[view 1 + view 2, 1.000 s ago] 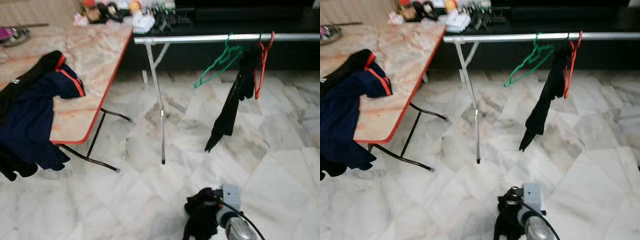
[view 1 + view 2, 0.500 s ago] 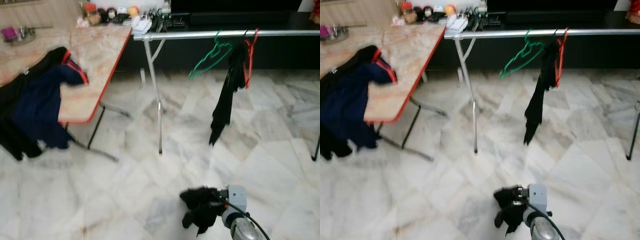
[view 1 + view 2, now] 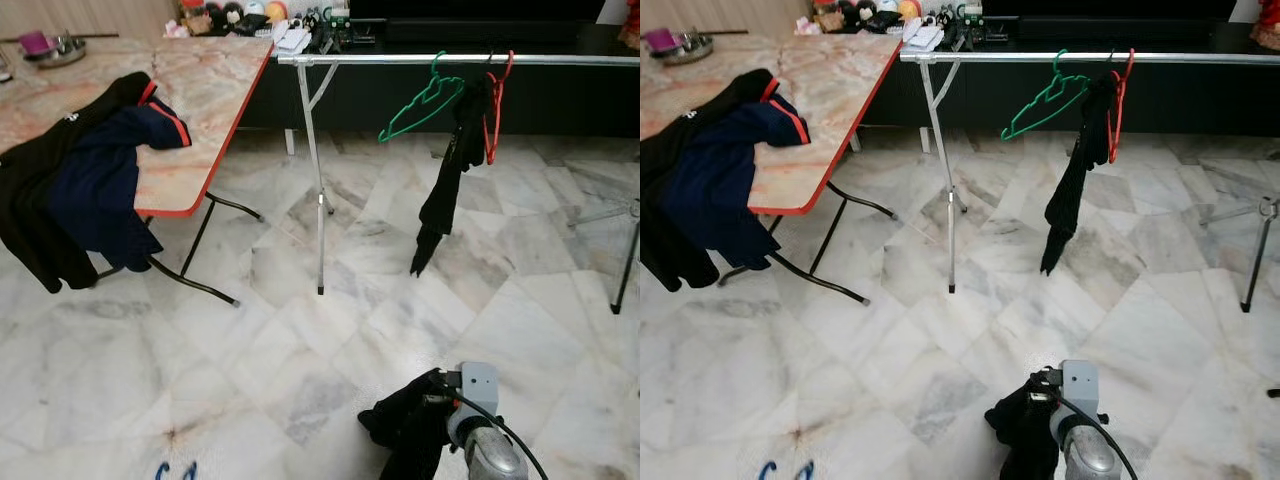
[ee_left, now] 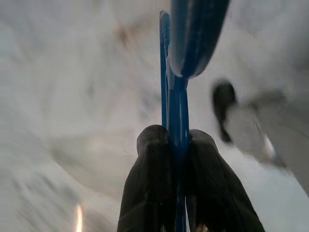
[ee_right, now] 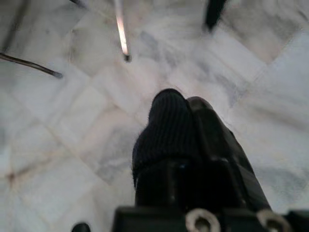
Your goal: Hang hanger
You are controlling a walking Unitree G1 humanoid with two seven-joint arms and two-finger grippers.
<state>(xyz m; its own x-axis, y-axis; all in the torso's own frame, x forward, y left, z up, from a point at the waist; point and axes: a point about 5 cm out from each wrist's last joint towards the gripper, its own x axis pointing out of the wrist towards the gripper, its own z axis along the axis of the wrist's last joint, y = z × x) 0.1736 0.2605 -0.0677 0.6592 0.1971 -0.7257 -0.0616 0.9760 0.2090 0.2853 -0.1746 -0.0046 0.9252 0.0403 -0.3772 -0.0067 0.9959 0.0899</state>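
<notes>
Since a second ago the head camera has pulled back and tilted, so more floor shows in front, and two blue tips (image 3: 172, 470) now peek in at the near left edge.

The left claw (image 4: 176, 145) is clenched on a blue hanger (image 4: 175, 96), whose thin bar runs straight out between the two black fingers over blurred marble.

The right claw (image 5: 190, 108) sits low at the near right, its fingers pressed together on dark knit cloth (image 5: 166, 130); that black cloth (image 3: 410, 425) bunches around the claw above the floor.

Far off, a silver rail (image 3: 420, 60) spans the right side. A green hanger (image 3: 425, 100) hangs tilted on it, with a red hanger (image 3: 493, 115) just to its right and a black garment (image 3: 445, 190) between them.

At the left, a marble-topped table (image 3: 210, 100) with a red edge holds a dark jacket (image 3: 85, 190) draped over its near side.
</notes>
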